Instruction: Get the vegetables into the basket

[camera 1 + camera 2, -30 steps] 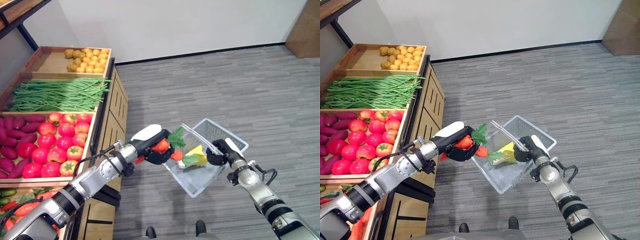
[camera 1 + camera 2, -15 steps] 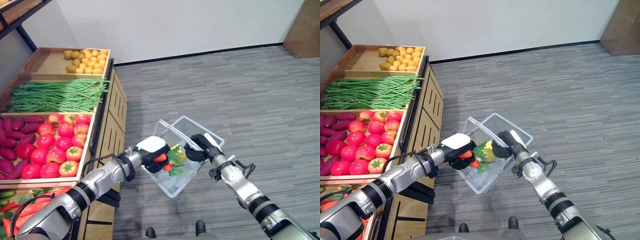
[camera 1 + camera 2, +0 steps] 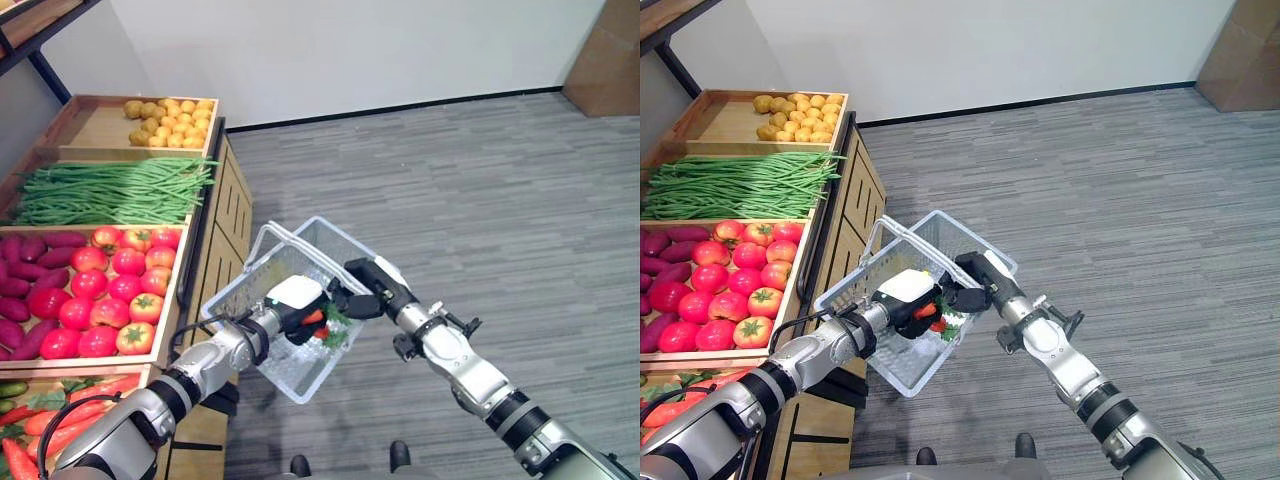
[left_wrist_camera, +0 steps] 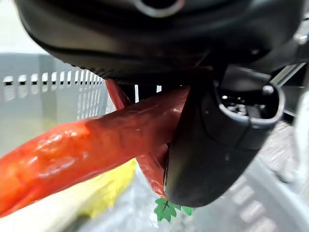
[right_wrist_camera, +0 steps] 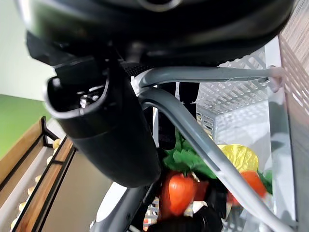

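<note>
A white mesh basket hangs tilted beside the vegetable stand. My right hand is shut on its two grey handles. Inside the basket my left hand, with its white thumb cover, is shut on two orange-red carrots. The carrots are pinched between the thumb and the fingers, one tip pointing into the basket. Below them lies a yellow vegetable.
The wooden stand at the left holds crates of tomatoes, green beans, small yellow potatoes and purple sweet potatoes, with carrots lower down. Grey floor spreads to the right, and cardboard boxes stand far right.
My right hand has carried the basket leftward, close to the stand. My left hand with the carrots, earlier at the basket's edge, now sits inside it.
</note>
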Controlling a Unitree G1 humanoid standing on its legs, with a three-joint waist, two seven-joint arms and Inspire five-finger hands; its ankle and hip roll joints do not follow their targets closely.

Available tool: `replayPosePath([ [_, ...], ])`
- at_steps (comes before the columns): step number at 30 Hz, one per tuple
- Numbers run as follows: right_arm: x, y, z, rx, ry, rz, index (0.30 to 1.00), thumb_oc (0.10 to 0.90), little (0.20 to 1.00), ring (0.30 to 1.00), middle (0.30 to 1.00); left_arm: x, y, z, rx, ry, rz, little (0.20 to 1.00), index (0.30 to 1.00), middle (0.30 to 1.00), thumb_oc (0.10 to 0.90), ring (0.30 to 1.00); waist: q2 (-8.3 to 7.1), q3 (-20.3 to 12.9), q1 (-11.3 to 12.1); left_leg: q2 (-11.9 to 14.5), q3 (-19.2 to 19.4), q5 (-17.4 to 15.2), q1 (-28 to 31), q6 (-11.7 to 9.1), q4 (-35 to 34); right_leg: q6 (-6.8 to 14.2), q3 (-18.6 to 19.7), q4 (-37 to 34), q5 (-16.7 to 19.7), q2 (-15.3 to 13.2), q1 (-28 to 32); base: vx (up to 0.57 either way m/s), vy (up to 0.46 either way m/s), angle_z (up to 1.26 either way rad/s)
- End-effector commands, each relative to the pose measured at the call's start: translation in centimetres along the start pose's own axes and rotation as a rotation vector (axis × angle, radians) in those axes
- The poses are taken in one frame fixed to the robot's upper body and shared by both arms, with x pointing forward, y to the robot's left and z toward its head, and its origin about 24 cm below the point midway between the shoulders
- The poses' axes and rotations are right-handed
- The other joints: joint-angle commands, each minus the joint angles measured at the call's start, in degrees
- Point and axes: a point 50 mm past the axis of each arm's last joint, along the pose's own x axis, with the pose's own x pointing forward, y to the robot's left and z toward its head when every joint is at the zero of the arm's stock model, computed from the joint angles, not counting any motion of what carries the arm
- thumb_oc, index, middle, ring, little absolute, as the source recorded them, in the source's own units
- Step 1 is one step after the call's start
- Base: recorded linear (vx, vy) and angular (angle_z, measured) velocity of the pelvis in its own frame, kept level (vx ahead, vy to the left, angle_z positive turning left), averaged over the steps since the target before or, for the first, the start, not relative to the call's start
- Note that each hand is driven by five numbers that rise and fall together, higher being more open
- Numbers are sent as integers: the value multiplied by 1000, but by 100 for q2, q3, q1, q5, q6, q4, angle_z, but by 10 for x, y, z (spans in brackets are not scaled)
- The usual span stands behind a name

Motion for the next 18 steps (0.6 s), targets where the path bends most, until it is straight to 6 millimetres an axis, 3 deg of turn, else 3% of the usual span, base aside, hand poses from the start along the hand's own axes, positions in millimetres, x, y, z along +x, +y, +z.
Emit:
replayPosePath([
  [1, 22, -2, 104, 65, -497, -3, 300, 400, 300, 300, 300, 8, 35, -20, 63, 62, 146, 1000, 1000, 1000, 900, 1000, -391, -519, -24, 104, -335, -235, -163, -281, 1, 496, -86, 2, -34, -344, -74, -5, -5, -3],
  [11, 15, -16, 71, 42, -370, -74, 300, 400, 300, 300, 300, -2, 23, -23, 17, 82, 136, 1000, 1000, 1000, 900, 1000, -404, -545, 10, 110, -427, -201, -181, -298, 1, 446, -162, 2, -83, -327, -4, -1, -3, -1],
  [15, 8, -25, 50, 28, -289, -138, 300, 400, 300, 300, 300, -11, 22, -20, -102, 81, 199, 1000, 1000, 1000, 900, 1000, -423, -565, 59, 118, -491, -179, -190, -300, 1, 431, -207, 2, -102, -325, 26, 0, 0, 0],
  [18, -6, -39, 24, 8, -192, -225, 300, 400, 300, 300, 300, -31, 21, -13, -296, 53, 279, 1000, 1000, 1000, 900, 1000, -447, -563, 150, 114, -575, -161, -206, -295, 1, 414, -256, 2, -121, -320, 62, 7, -22, 8],
])
